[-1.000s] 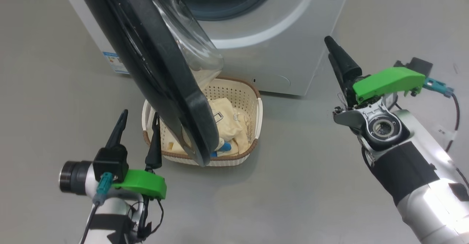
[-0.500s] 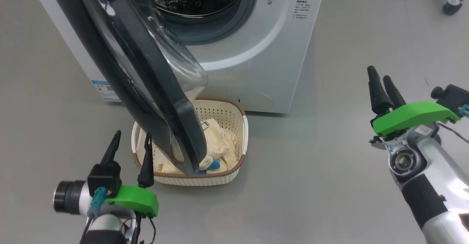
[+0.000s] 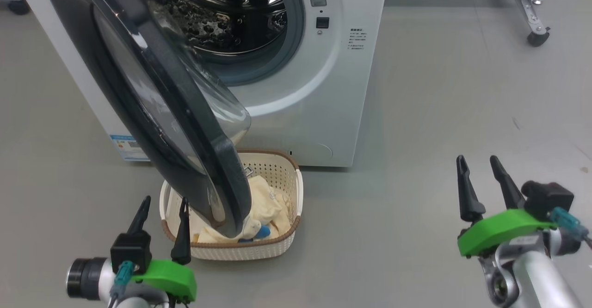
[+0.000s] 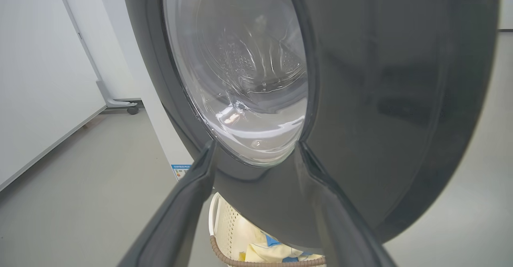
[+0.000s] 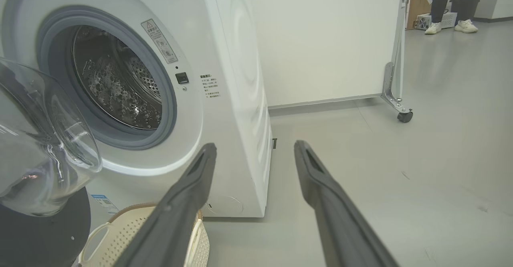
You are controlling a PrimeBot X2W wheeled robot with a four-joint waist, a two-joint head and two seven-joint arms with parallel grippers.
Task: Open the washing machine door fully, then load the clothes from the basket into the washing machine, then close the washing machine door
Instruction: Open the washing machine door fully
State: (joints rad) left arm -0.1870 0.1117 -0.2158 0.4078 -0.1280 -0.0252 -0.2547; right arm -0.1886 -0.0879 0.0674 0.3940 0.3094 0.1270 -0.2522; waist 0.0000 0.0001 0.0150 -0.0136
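Observation:
The washing machine [image 3: 319,104] [image 5: 236,98] stands at the top of the head view, its steel drum [image 3: 222,7] [image 5: 116,82] exposed. The washing machine door [image 3: 152,100] [image 4: 380,98] hangs swung out over the basket [image 3: 282,248] [image 5: 120,231] on the floor in front. The clothes [image 3: 266,206] [image 4: 264,253], cream with a blue cuff, lie in the basket, partly hidden by the door. My left gripper [image 3: 163,206] [image 4: 256,148] is open at the basket's left edge, close before the door's black rim. My right gripper [image 3: 478,164] [image 5: 254,146] is open over bare floor, far right of the basket.
A white partition [image 5: 320,38] on a caster [image 5: 404,116] [image 3: 536,37] stands to the right behind the machine. A person's feet [image 5: 449,26] show far back. A white wall panel [image 4: 36,78] with a caster [image 4: 132,108] is left of the machine.
The head camera has tilted up, showing more of the drum. My right arm has dropped and pulled back toward the lower right, its fingers still apart. The left gripper stays by the basket.

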